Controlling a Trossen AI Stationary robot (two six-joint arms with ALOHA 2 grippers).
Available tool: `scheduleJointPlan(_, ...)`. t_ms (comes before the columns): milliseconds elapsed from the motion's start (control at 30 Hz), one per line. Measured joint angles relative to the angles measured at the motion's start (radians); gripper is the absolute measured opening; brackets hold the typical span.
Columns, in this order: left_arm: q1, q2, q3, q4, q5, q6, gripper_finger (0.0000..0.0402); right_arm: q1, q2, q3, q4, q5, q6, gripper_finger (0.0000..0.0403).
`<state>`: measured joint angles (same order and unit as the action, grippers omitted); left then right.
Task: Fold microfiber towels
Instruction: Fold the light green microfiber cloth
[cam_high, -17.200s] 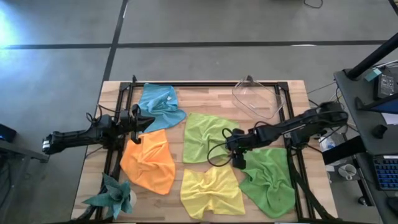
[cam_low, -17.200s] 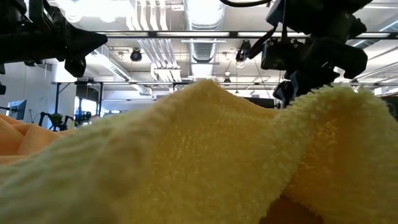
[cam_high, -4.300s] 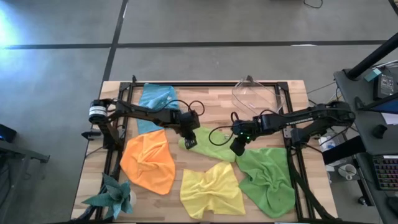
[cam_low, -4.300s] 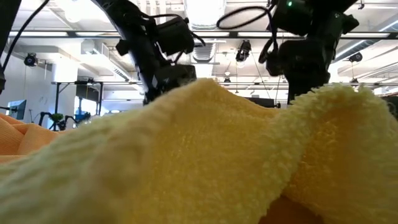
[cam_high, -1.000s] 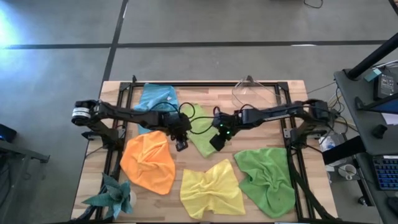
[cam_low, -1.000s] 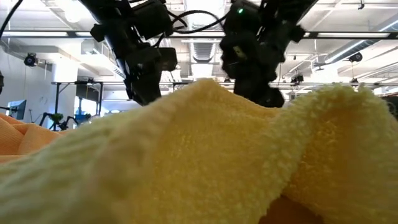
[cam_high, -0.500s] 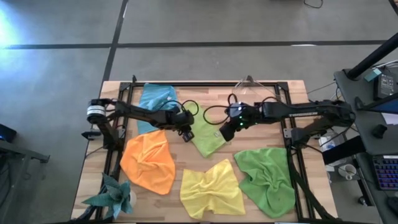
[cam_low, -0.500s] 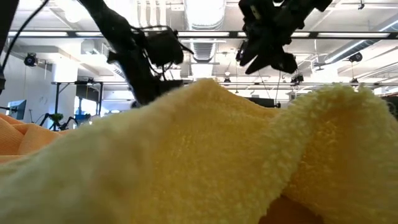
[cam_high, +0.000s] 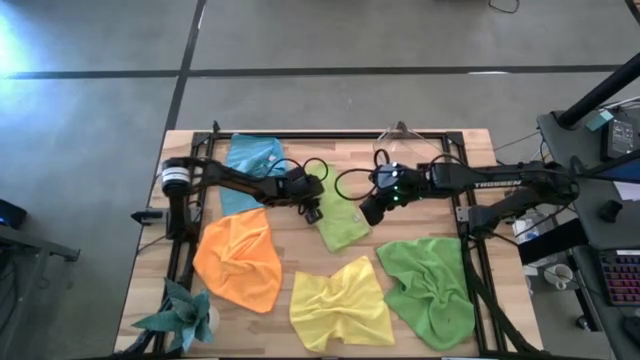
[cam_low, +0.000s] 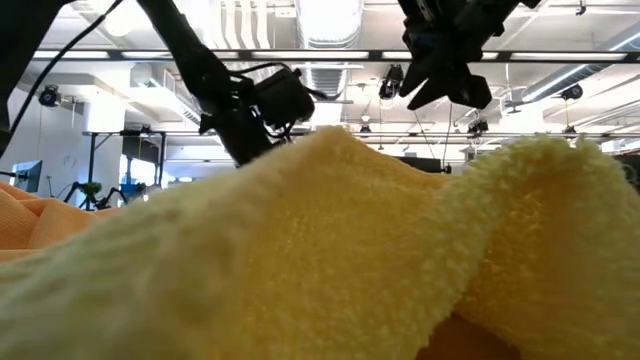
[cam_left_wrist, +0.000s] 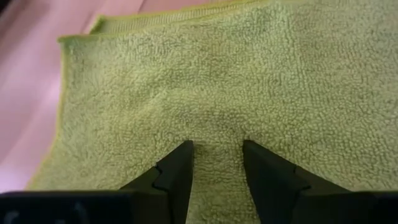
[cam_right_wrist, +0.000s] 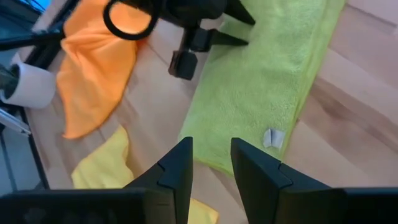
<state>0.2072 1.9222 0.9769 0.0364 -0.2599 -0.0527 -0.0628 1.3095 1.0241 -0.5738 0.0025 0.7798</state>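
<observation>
Heads up, the lime green towel (cam_high: 338, 220) is folded into a narrow strip in the middle of the counter (cam_high: 300, 160), right between your two tools, and that fold looks easy to wreck. If the left tool (cam_high: 314, 211) drags sideways while it's down on the pile, the top layer will probably slide off the bottom one and the edges won't line up anymore. Same deal if either tool snags the loops of the microfiber on the way up; it could lift a corner and flop the strip open.

Left tool: fingers (cam_left_wrist: 177, 171) a bit spread, tips down on the lime green cloth with a band of towel showing in the gap. From the wrist view I honestly can't tell if it's pinching a layer or just pressing on it.

Right tool (cam_high: 368, 212): fingers (cam_right_wrist: 177, 165) apart with nothing between them, hanging above the strip's other long edge, not touching it as far as I can see.

The orange towel (cam_high: 238, 258), yellow towel (cam_high: 340, 305), darker green towel (cam_high: 432, 288) and blue towel (cam_high: 250, 165) lie unfolded around them, so mind the arms sweeping over those.
</observation>
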Motion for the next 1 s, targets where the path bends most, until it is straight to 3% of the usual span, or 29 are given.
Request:
scheduleJointPlan(233, 0.011, 0.008, -0.004, 0.155, 0.044, 0.268, 0.013, 0.0, 0.003, 0.0, -0.025, 0.0, 0.014, 0.0107)
scheduleJointPlan(367, 0.019, 0.008, 0.005, 0.157, 0.127, 0.344, 0.013, 0.0, 0.004, 0.0, -0.026, 0.0, 0.017, 0.0107)
scheduleJointPlan(500, 0.011, -0.025, 0.018, 0.104, 0.138, 0.352, 0.013, 0.0, 0.004, 0.0, -0.03, 0.0, 0.014, 0.0107)
scheduleJointPlan(833, -0.043, -0.244, 0.068, -0.111, 0.134, 0.347, 0.013, 0.0, -0.026, 0.0, -0.06, 0.0, -0.023, 0.0107)
scheduleJointPlan(1000, -0.13, -0.282, 0.057, -0.123, 0.18, 0.212, 0.013, 0.006, -0.045, 0.0, -0.077, 0.0, -0.034, 0.0107)
